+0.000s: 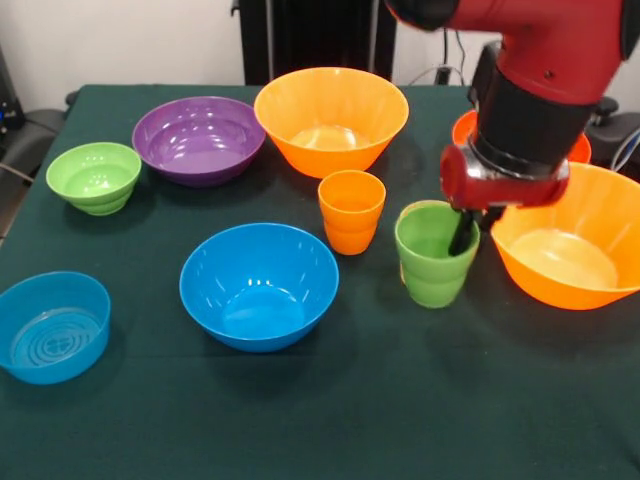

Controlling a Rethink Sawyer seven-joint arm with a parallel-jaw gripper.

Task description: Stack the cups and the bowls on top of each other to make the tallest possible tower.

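Observation:
The green ribbed cup [432, 270] is held upright above the dark cloth, right of centre. My gripper [470, 235] hangs at its right rim and reaches down into its mouth. Just left of it stands the orange cup [351, 212]. The bowls are spread around separately: a big orange one [331, 120] at the back, another big orange one [570, 250] right of the green cup, purple [199, 140], small green [94, 177], medium blue [259, 285] and translucent blue [54, 326]. A red-orange bowl [463, 128] peeks out behind the arm.
The red and black arm [530, 110] comes down over the right side and covers part of the back right. The table [330, 420] is covered with a dark green cloth.

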